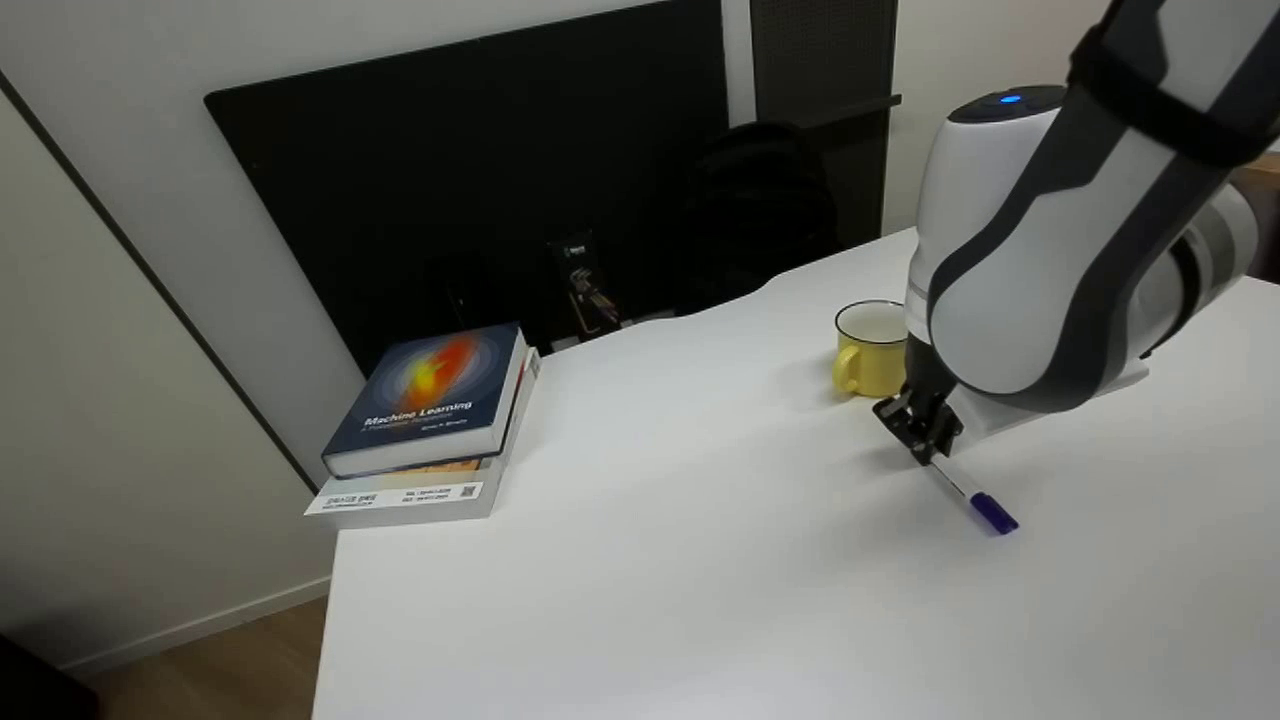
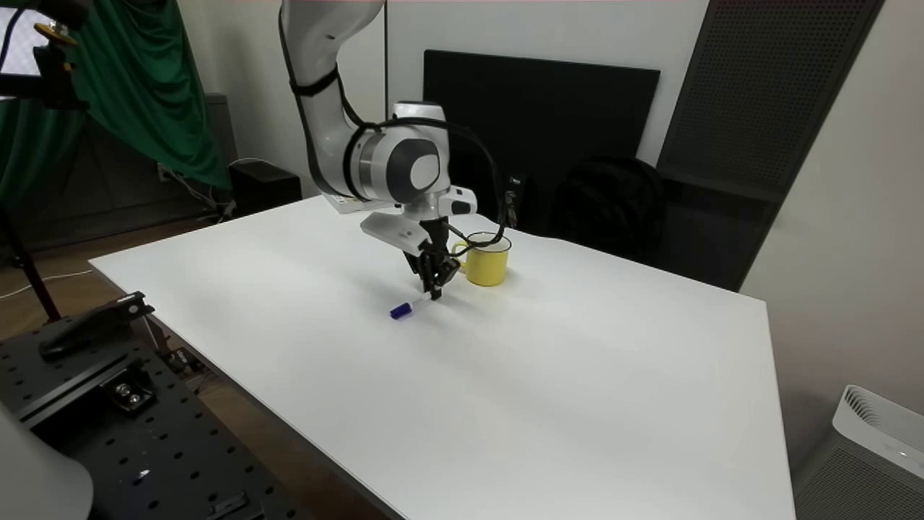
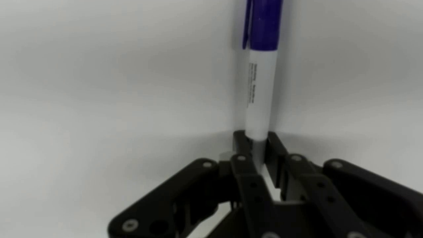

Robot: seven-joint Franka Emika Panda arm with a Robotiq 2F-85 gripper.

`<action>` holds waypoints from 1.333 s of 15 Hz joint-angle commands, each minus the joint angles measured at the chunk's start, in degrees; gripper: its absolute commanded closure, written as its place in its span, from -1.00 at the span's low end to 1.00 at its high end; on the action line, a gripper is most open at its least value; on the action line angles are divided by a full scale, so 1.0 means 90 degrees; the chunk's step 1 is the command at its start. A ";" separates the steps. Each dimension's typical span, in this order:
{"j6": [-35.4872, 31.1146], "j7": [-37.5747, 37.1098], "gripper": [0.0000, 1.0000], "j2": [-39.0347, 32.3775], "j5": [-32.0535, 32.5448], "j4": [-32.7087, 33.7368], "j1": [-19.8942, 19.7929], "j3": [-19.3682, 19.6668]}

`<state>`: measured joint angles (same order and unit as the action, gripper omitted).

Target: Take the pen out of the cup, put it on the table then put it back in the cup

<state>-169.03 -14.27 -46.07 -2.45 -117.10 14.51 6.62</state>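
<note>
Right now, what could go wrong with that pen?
The fingers hold the pen well away from its cap, so it might swivel or slip. The yellow cup appears close to the fingers in both exterior views; a sideways swing might knock it. Not upright, the pen might also snag entering the cup.

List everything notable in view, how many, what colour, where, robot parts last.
table: 1, white, in both exterior views
cup: 1, yellow, on the table
pen: 1, white, blue cap, at the table, contact unclear
books: at least 2, navy over pale, table corner
panel: 1, black, behind the table
bag: 1, black, behind the table
curtain: 1, green, upper left in an exterior view
vented unit: 1, white, lower right in an exterior view
arm: 1, white and grey, above the table
gripper: 1, black, closed on the pen
</note>
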 commanded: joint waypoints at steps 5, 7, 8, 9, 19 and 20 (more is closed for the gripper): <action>0.0178 -0.0108 0.91 0.0187 0.0021 0.0472 -0.0004 0.0338; 0.0318 -0.0131 0.91 0.0227 0.0053 0.0686 0.0008 0.0475; 0.0406 -0.0151 0.91 0.0243 0.0071 0.0788 0.0016 0.0540; 0.0539 -0.0186 0.91 0.0257 0.0097 0.0895 0.0027 0.0607; 0.1781 -0.0238 0.91 0.0275 0.0363 0.1831 -0.0086 0.0637; 0.1914 -0.0278 0.91 0.0268 0.0399 0.1932 -0.0070 0.0654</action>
<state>-156.38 -14.74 -44.17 -0.92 -102.84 14.46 13.08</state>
